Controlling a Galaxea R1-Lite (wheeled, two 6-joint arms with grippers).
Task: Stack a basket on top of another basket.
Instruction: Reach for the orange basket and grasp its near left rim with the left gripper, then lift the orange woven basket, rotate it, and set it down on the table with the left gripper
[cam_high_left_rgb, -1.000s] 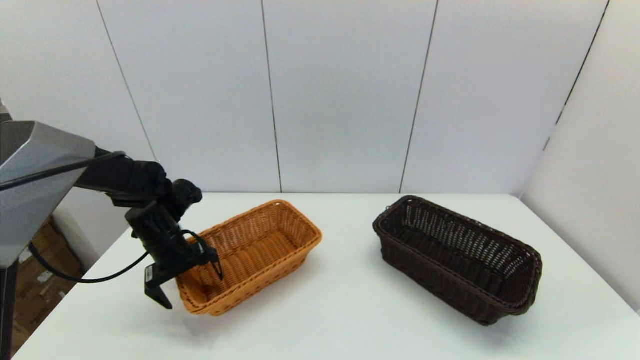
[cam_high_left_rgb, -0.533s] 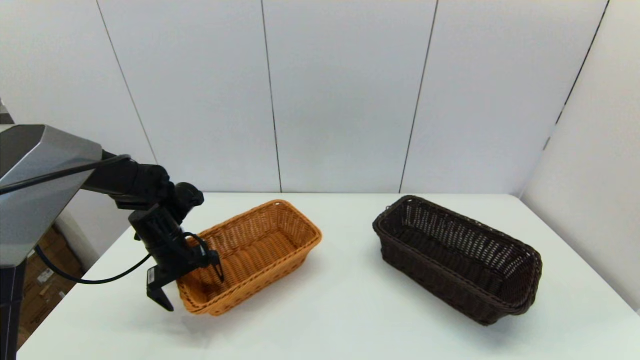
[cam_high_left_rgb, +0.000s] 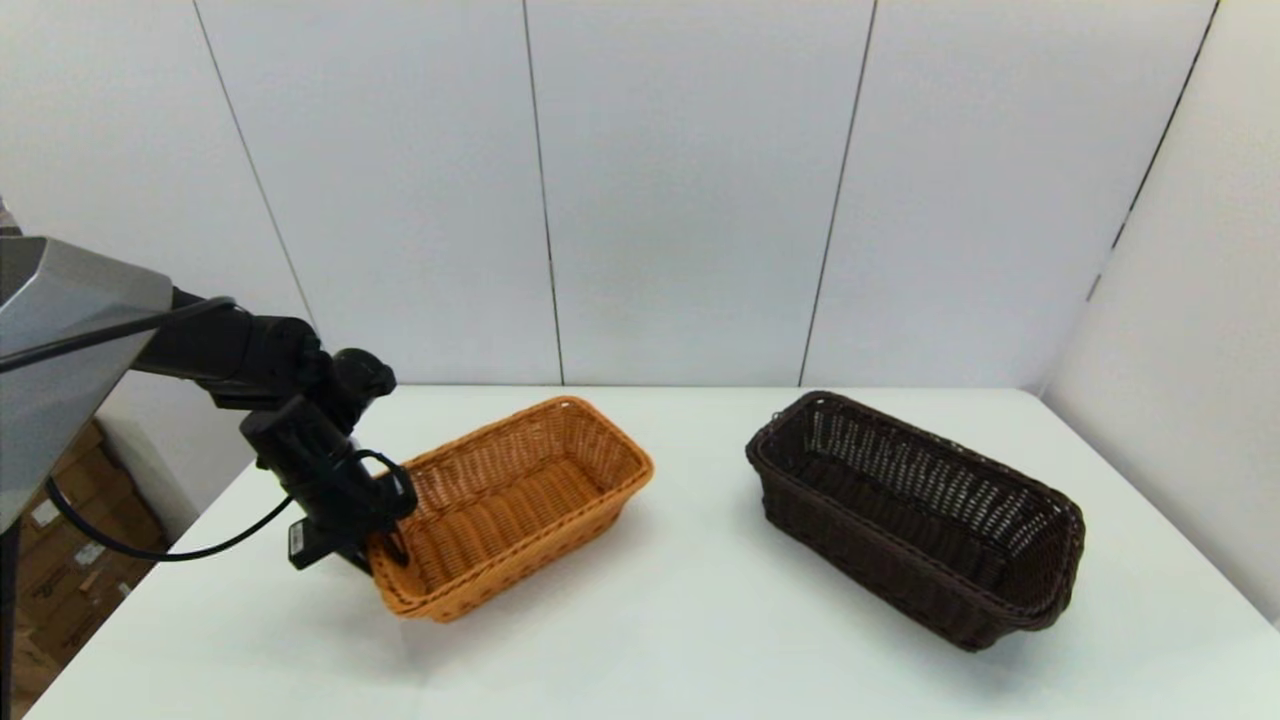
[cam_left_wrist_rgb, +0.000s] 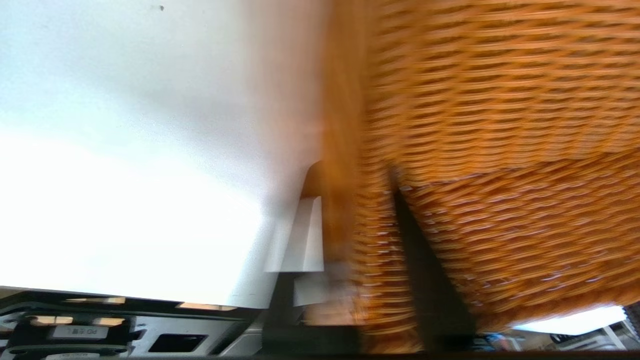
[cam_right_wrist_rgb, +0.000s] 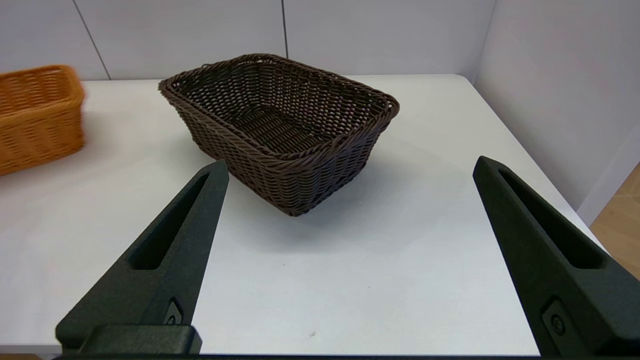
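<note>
Left gripper (cam_high_left_rgb: 372, 556) clamped on the near short end wall of the orange-tan rectangular woven wicker basket (cam_high_left_rgb: 520, 500): one finger outside the rim, one inside, wicker pinched between them. The left wrist view confirms it, with the wall held between the two fingers (cam_left_wrist_rgb: 430, 280).

Change over the last second: the fingers, which straddled the rim apart, have closed. The orange-tan basket has shifted toward the table's middle, but its gripped end is not lifted yet. Judged: the grasp is secured and the lift-and-carry is next.

Dark brown rectangular woven wicker basket with open-weave upper band (cam_high_left_rgb: 915, 515) sits untouched on the right half of the white table (cam_high_left_rgb: 700, 620), well apart from the orange-tan one.

Right gripper (cam_right_wrist_rgb: 350, 250) idle, spread wide, hanging short of the dark basket's near end; out of the head view.

Meaning for the task: stacking not yet done. The arm holds the orange-tan basket, so this one is probably carried over and set into the dark one. A one-end grip could let the basket sag or swing.
</note>
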